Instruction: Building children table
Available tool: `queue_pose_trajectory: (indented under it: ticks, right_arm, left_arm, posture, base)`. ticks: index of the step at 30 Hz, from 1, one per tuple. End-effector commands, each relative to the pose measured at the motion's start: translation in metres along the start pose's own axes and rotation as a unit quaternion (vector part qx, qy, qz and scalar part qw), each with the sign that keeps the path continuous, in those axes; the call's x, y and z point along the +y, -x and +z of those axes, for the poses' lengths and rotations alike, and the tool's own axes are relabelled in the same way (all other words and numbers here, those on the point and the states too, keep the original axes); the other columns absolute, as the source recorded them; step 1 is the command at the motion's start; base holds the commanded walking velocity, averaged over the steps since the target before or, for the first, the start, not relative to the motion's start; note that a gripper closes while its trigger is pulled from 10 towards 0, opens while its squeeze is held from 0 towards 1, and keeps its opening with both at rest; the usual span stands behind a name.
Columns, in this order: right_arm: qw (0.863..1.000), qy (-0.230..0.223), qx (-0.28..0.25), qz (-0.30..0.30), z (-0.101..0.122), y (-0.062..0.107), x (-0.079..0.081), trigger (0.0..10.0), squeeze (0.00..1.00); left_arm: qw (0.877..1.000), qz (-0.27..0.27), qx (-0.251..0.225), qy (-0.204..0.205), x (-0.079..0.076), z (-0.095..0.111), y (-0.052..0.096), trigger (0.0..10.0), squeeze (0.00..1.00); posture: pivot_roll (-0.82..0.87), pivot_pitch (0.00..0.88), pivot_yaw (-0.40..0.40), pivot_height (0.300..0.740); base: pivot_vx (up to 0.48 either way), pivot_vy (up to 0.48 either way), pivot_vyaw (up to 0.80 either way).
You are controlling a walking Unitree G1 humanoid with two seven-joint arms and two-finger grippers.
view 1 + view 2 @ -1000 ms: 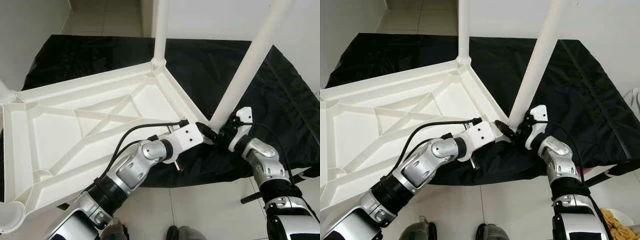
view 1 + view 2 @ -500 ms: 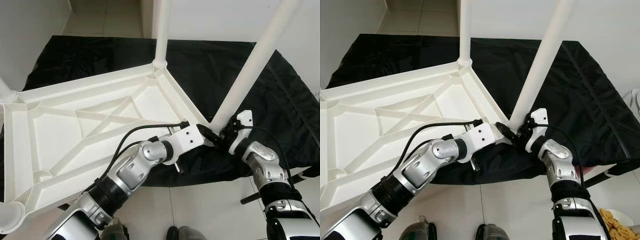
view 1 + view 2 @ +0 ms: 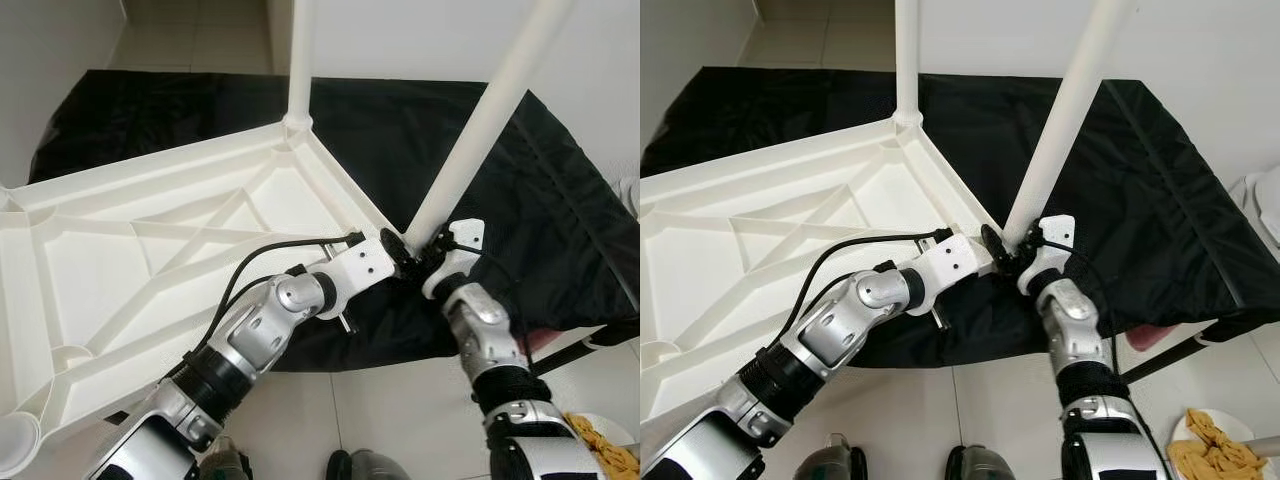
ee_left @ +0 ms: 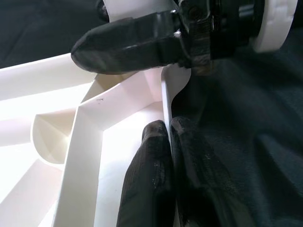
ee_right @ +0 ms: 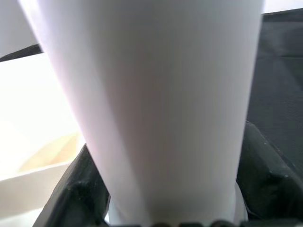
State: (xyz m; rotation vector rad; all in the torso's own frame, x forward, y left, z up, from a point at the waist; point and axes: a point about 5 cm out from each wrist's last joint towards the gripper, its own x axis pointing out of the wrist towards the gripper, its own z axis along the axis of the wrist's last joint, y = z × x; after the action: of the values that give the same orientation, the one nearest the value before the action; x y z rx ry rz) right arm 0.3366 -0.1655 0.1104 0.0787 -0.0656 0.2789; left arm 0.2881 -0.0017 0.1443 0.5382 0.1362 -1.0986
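Tabletop (image 3: 130,260) rim in left claw (image 4: 166,142), leg (image 3: 470,150) in right claw (image 3: 425,255), black cloth (image 3: 560,230) beneath

Head stereo pair: high, looking down, shares tabletop (image 3: 150,250) corner. Left wrist view: very close along rim (image 4: 166,101). Right wrist view: nearly against leg (image 5: 161,109).

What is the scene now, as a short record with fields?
tabletop: white, upside down on black cloth
cloth: black, over a work table
near leg: tilted, base at the near corner socket
far leg: upright in the far corner
left gripper: shut on the tabletop rim by the near corner
right gripper: shut on the near leg's base
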Motion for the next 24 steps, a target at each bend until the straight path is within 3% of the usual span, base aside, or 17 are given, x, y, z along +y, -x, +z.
queue_pose_trajectory:
  ticks: [1,5,11,23,24]
  right_arm:
    - [0.98,-0.025,0.068,-0.188,-0.029,0.027,-0.04,0.0,0.0]
    - [0.975,-0.017,0.066,-0.212,-0.029,0.028,-0.039,0.0,0.0]
    - [0.949,-0.009,0.06,-0.308,-0.029,0.032,-0.028,0.0,0.0]
    - [0.944,-0.008,0.06,-0.323,-0.03,0.03,-0.019,0.4,0.0]
    - [0.947,-0.005,0.057,-0.316,-0.028,0.03,-0.023,10.0,0.0]
  left_arm:
    - [0.996,-0.061,-0.06,-0.033,-0.016,0.027,0.0,10.0,0.0]
    - [0.996,-0.061,-0.06,-0.033,-0.015,0.027,0.0,10.0,0.0]
    - [0.995,-0.067,-0.062,-0.035,-0.016,0.027,-0.001,10.0,0.0]
    - [0.995,-0.068,-0.064,-0.038,-0.015,0.028,-0.003,10.0,0.0]
    - [0.995,-0.068,-0.064,-0.038,-0.015,0.028,-0.002,10.0,0.0]
  posture:
    - [0.05,0.079,-0.045,0.74]
    - [0.05,0.079,-0.045,0.74]
    - [0.03,0.063,-0.036,0.74]
    - [0.03,0.042,-0.035,0.74]
    - [0.03,0.042,-0.036,0.74]
  base:
    - [0.0,0.0,0.0]
    - [0.0,0.0,0.0]
    - [0.0,0.0,0.0]
    - [0.0,0.0,0.0]
    - [0.0,0.0,0.0]
